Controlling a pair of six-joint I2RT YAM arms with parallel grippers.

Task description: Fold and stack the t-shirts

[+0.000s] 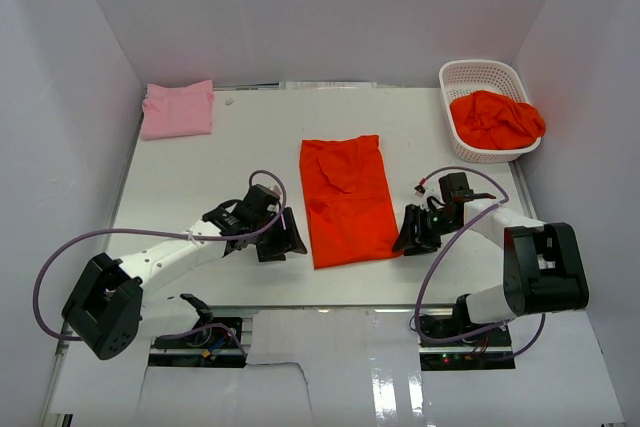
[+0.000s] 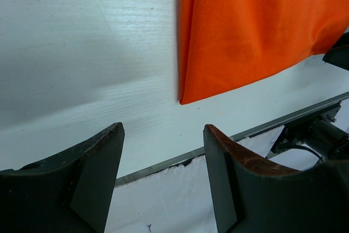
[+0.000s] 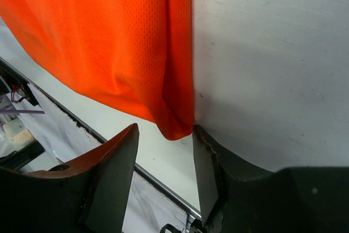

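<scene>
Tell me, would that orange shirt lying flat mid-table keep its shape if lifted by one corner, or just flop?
Probably flop: the orange shirt lies creased and rumpled near its top, so it looks limp. Its thin mesh weave suggests it is light. Pushed, it would likely bunch up rather than slide whole, as its rolled corner hints.

Orange mesh-knit cloth t-shirt (image 3: 109, 42), matt white table (image 2: 82, 53)

Left claw (image 1: 283, 242) low, jaws spread wide, right claw (image 1: 413, 239) low opposite it, jaws parted narrower, both angled inward
</scene>
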